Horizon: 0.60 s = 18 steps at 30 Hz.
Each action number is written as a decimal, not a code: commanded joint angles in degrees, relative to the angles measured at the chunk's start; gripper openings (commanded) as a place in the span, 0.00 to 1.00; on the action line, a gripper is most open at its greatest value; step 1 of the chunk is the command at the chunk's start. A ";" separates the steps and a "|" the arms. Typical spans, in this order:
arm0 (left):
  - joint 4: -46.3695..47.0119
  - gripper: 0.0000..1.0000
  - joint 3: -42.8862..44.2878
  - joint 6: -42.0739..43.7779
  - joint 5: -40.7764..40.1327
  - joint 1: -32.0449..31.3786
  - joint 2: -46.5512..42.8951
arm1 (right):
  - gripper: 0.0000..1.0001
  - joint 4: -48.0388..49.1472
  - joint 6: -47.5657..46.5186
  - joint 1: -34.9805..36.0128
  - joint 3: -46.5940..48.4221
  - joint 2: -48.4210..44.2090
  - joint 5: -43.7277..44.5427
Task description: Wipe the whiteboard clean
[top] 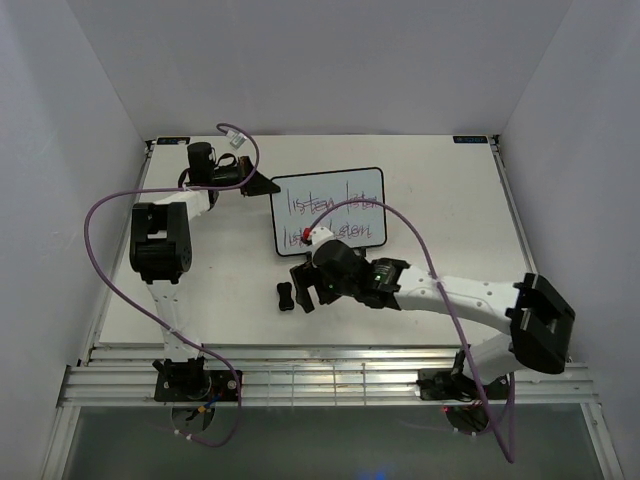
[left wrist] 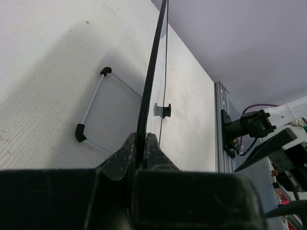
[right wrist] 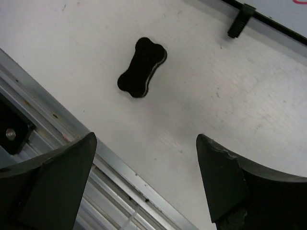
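The whiteboard [top: 330, 210] stands in the middle of the table, black-framed, with dark and red handwriting on it. My left gripper [top: 262, 185] is shut on its left edge; in the left wrist view the frame's thin black edge [left wrist: 149, 72] runs up from between the closed fingers [left wrist: 117, 155], with a wire stand foot [left wrist: 91, 112] to its left. The black bone-shaped eraser [top: 286, 297] lies on the table in front of the board. My right gripper [top: 306, 285] is open and empty just right of it; the right wrist view shows the eraser [right wrist: 142, 67] ahead of the spread fingers [right wrist: 218, 167].
The aluminium rail at the table's near edge [top: 330, 360] lies close behind the right gripper and shows in the right wrist view [right wrist: 110, 167]. A board stand clip [right wrist: 240, 20] sits at the upper right there. Purple cables [top: 100, 260] loop over the left side.
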 commanded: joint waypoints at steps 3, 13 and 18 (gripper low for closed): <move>1.15 0.00 -2.43 8.24 -7.39 -0.54 -2.59 | 0.90 6.40 2.39 1.12 9.87 12.34 4.08; 2.47 0.00 -3.93 7.45 -6.78 -0.54 -3.47 | 0.95 -1.44 7.22 3.32 22.37 27.82 12.72; 2.91 0.00 -4.89 7.45 -8.35 -0.46 -4.35 | 0.85 -4.53 7.75 4.90 26.00 33.37 14.66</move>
